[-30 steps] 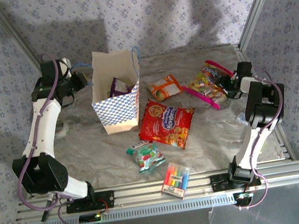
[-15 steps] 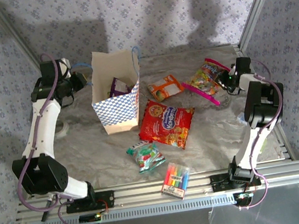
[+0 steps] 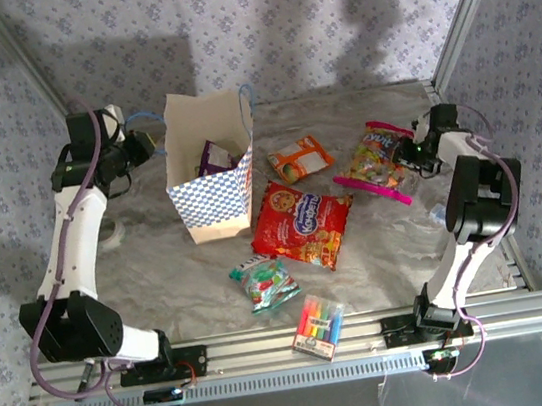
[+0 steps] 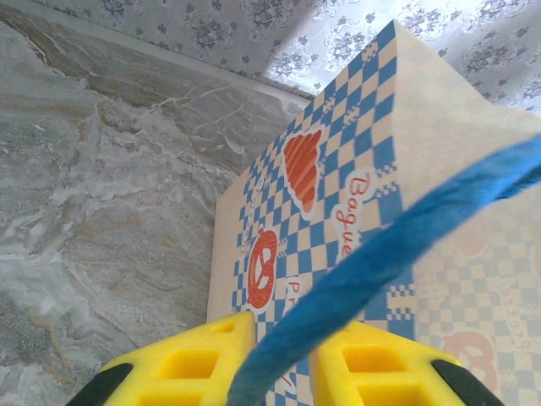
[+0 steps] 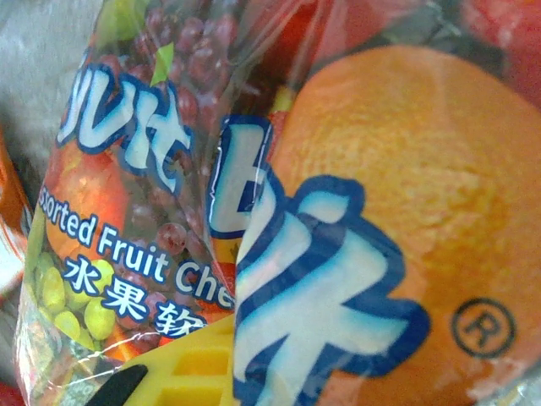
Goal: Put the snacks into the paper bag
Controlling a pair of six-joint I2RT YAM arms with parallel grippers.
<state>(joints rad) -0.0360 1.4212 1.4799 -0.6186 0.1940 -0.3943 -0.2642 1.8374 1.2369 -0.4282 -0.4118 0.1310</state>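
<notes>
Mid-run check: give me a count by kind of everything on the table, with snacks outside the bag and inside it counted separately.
Snacks outside the paper bag: 4 (orange-white packet, red cookie bag, green packet, candy bag)
Snacks visible inside it: 1 (purple packet)
Marker pack: 1
Paper bag: 1
Total: 7

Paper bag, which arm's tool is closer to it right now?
Left. The left tool pinches the blue cord handle at the paper bag's left rim. The right tool is far across the table, gripping the candy bag.
</notes>
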